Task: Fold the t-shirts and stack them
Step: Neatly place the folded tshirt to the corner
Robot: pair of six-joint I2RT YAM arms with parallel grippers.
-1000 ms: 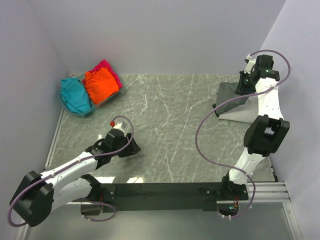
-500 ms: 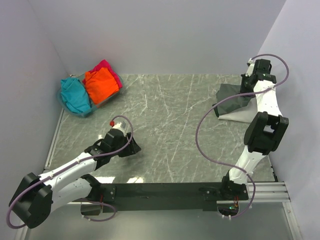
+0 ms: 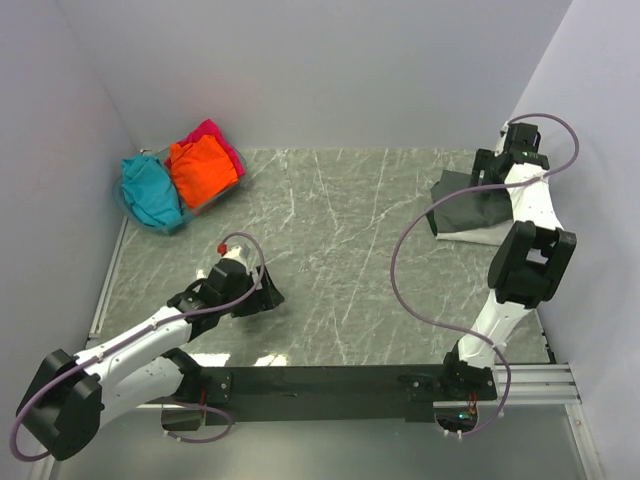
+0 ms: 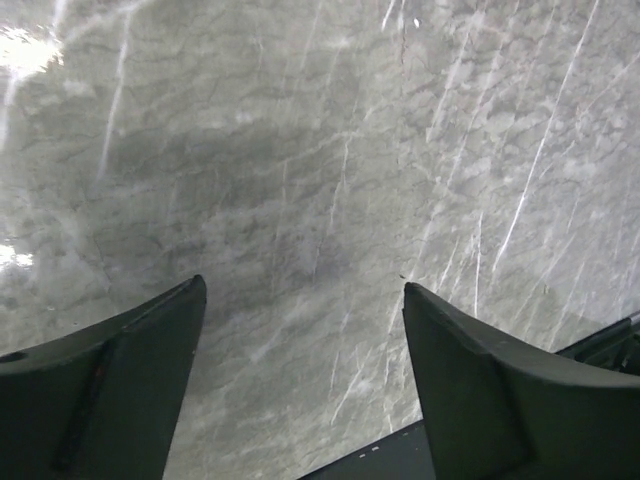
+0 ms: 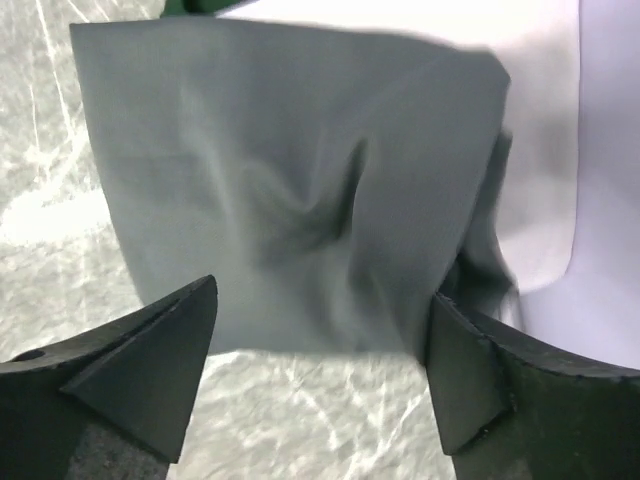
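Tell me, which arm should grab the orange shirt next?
Left, probably. The left gripper is open, empty and on the same side as the orange shirt. The right gripper hangs open over the grey shirt at the far right, much farther away.

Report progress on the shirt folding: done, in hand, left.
Done: a folded grey shirt lies stacked on a white shirt at the far right. In hand: nothing; the right tool hangs open over it, the left tool open over bare table. Left: teal shirt, orange shirt and magenta shirt bunched in the bin.
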